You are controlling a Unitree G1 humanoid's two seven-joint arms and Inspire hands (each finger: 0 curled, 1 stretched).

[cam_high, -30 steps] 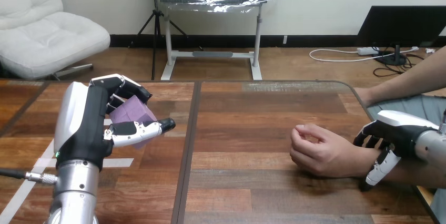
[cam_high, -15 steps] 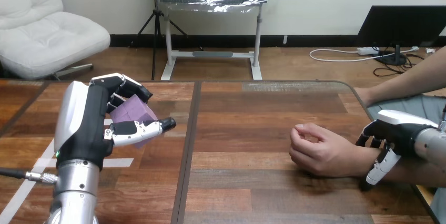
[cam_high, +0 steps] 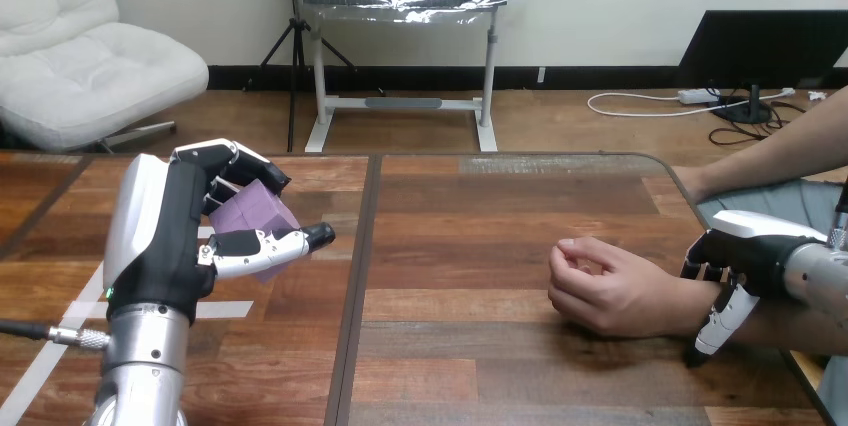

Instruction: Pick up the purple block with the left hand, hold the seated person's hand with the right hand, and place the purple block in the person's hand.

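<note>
**A:** Where is the purple block point(cam_high: 252, 214) sitting?

**B:** It is sitting in the left hand point(cam_high: 165, 236), at the left of the frame, about mid-height. The silver forearm is rising from the bottom left edge. The hand is standing upright, showing its white back towards the left.

**A:** How are the fingers point(cam_high: 225, 156) lying on it?

**B:** They are curling over the top of the block from the far side. The thumb point(cam_high: 270, 243) is pressing across its near lower edge, so the hand is clamping the block between them. Most of the block is showing between fingers and thumb.

**A:** And the person's hand point(cam_high: 605, 291)?

**B:** It is resting on the wooden surface point(cam_high: 460, 246) at the lower right, loosely curled, with its fingertips pointing towards the centre of the frame. It is lying well apart from the block.

**A:** What is the right hand point(cam_high: 755, 246) doing?

**B:** It is coming in from the right edge and sitting over the person's wrist point(cam_high: 690, 304). Its dark fingers are bending over the far side, and its thumb is hanging down the near side towards the surface. It seems to be gripping the wrist, though the underside of the grip is hidden.
</note>
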